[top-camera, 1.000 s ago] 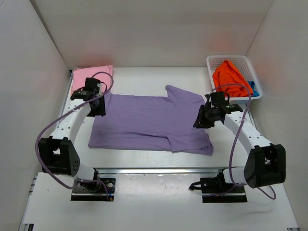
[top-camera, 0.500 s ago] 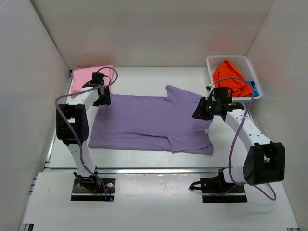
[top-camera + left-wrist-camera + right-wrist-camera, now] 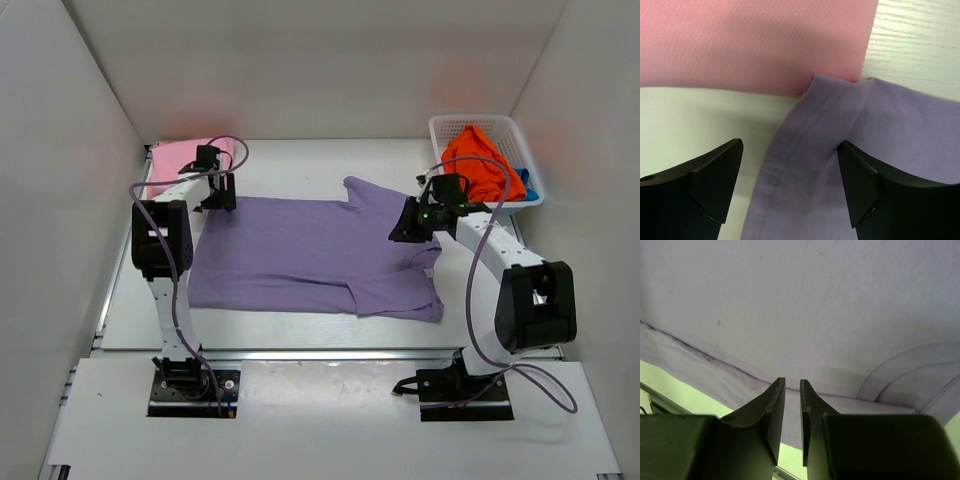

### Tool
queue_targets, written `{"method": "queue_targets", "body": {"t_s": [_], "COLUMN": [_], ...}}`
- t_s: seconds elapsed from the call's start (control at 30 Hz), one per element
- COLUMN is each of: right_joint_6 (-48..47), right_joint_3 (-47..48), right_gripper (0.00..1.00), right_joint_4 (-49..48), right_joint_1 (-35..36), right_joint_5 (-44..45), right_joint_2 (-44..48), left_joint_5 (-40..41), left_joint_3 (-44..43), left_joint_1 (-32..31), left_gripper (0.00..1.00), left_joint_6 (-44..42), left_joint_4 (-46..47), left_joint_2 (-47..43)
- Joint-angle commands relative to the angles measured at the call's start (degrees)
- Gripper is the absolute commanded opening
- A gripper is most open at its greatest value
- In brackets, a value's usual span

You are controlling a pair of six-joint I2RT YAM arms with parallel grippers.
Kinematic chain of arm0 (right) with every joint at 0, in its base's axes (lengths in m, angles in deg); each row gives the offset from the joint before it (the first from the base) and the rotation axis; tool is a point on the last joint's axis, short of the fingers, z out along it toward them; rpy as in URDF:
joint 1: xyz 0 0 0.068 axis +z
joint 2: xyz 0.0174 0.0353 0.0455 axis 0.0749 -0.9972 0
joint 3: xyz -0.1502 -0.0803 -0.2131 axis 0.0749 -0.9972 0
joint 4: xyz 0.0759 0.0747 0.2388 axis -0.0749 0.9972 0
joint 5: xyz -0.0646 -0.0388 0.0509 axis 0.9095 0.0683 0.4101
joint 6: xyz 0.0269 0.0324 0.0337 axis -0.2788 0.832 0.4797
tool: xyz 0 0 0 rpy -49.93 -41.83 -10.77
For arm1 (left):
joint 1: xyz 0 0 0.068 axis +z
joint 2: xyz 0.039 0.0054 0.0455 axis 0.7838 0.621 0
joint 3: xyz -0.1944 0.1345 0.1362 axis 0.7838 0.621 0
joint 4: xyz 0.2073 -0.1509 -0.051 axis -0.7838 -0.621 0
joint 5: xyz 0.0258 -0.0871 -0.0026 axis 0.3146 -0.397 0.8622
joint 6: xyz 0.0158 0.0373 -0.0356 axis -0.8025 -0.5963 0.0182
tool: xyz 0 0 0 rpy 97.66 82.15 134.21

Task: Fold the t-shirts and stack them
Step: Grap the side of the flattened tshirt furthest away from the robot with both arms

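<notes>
The lavender purple t-shirt (image 3: 310, 250) lies spread flat mid-table, one sleeve pointing toward the far side. My left gripper (image 3: 214, 196) hovers open over its far-left corner (image 3: 815, 130), jaws wide either side of the hem, gripping nothing (image 3: 790, 145). A folded pink t-shirt (image 3: 175, 160) lies just beyond that corner (image 3: 755, 40). My right gripper (image 3: 404, 226) hangs low over the purple shirt's right side (image 3: 815, 300). Its jaws stand a narrow slit apart with nothing between them (image 3: 791, 382). The orange t-shirt (image 3: 480, 160) and a bit of the blue one (image 3: 530, 187) sit in the basket.
The white lattice basket (image 3: 440, 125) stands at the far right corner. White walls enclose the table on the left, right and far sides. A metal rail (image 3: 330, 353) runs along the near edge in front of the arm bases.
My left arm swung to the shirt's far-left corner and its jaws opened wide. My right gripper moved away from me, from the shirt's right edge toward the sleeve.
</notes>
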Motion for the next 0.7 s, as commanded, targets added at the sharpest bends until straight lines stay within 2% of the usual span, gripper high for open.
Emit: {"method": "queue_targets", "body": {"t_s": [0.0,0.07,0.1,0.13,0.2,0.37,0.4,0.53,0.67], "right_joint_6": [-0.5,-0.3,-0.3,-0.3,-0.1,-1.3,-1.4,-2.8,-3.2], "right_joint_3": [3.2,3.5,3.1,3.1,2.8,6.1,7.9,14.1,22.9], "right_gripper": [0.16,0.16,0.15,0.16,0.16,0.15,0.15,0.23,0.27], "right_joint_4": [-2.9,-3.3,-3.5,-3.8,-3.8,-5.9,-6.3,-9.3,-8.2], "right_joint_1": [0.2,0.2,0.4,0.5,0.6,0.4,0.4,-0.9,-2.4], "right_joint_5": [-0.4,-1.0,-1.2,-1.3,-1.3,0.4,0.7,2.9,5.8], "right_joint_2": [-0.8,-1.0,-1.1,-1.0,-1.4,-4.1,-5.5,-13.0,-20.8], "left_joint_5": [-2.6,-4.8,-5.4,-6.4,-5.9,-4.5,-5.6,-9.6,-9.3], "left_joint_3": [-0.1,1.9,2.3,3.3,4.8,9.8,10.8,16.1,17.8], "left_joint_1": [0.6,0.8,1.0,1.1,0.9,-0.2,0.0,1.3,1.6], "left_gripper": [0.9,0.85,0.72,0.51,0.31,0.03,0.0,0.0,0.0], "left_joint_6": [-1.5,-2.2,-2.2,-2.0,-1.3,0.2,1.6,7.0,7.3], "left_joint_4": [3.2,4.5,5.4,5.5,6.9,8.7,8.2,7.3,3.4], "left_joint_2": [-1.7,-2.6,-2.9,-3.5,-5.5,-11.2,-12.7,-17.6,-19.9]}}
